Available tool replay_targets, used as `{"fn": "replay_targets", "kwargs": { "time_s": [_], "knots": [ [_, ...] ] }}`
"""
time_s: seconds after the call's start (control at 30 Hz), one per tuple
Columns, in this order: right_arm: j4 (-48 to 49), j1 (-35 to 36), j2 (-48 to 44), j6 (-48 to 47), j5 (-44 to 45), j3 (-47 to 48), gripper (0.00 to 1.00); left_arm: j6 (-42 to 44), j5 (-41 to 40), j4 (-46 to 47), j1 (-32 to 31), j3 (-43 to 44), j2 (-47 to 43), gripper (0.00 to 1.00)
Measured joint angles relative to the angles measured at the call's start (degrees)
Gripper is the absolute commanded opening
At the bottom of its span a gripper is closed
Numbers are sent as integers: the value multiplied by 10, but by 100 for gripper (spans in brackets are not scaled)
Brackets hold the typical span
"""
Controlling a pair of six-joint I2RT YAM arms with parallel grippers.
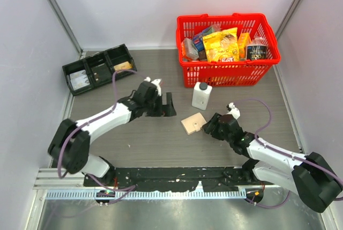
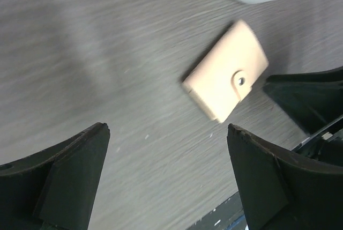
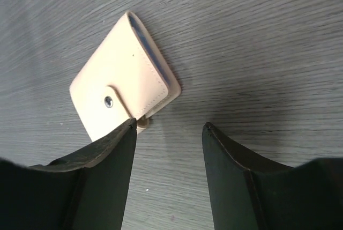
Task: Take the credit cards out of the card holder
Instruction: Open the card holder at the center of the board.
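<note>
The card holder (image 3: pixel 123 82) lies flat and closed on the table (image 1: pixel 161 144) with its snap strap (image 3: pixel 115 104) fastened. I'd say the step in hand is popping that strap before any card can come out. To do it well, one finger should catch under the strap's rounded end while the other arm pins the body down, or the light thing will probably just slide.

The right gripper (image 3: pixel 169 128) has its fingers apart with nothing between them. One fingertip (image 3: pixel 126 133) sits right at the holder's near edge beside the strap, and the other is off over bare wood. The left gripper (image 1: pixel 163 104) is spread wide, well off to the holder's left. A white bottle (image 1: pixel 201 96) stands just behind the holder.
</note>
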Motion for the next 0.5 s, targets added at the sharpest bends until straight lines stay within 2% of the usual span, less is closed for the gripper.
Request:
{"fn": "replay_targets", "kwargs": {
  "time_s": [0.07, 0.17, 0.5],
  "knots": [
    [22, -5, 3, 12, -10, -11, 54, 14, 13, 20, -12, 34, 45, 93],
    [71, -8, 22, 33, -27, -22, 50, 30, 35, 59, -29, 77, 112, 86],
    [208, -12, 112, 68, -67, -32, 47, 20, 85, 103, -45, 87, 228, 61]
  ]
}}
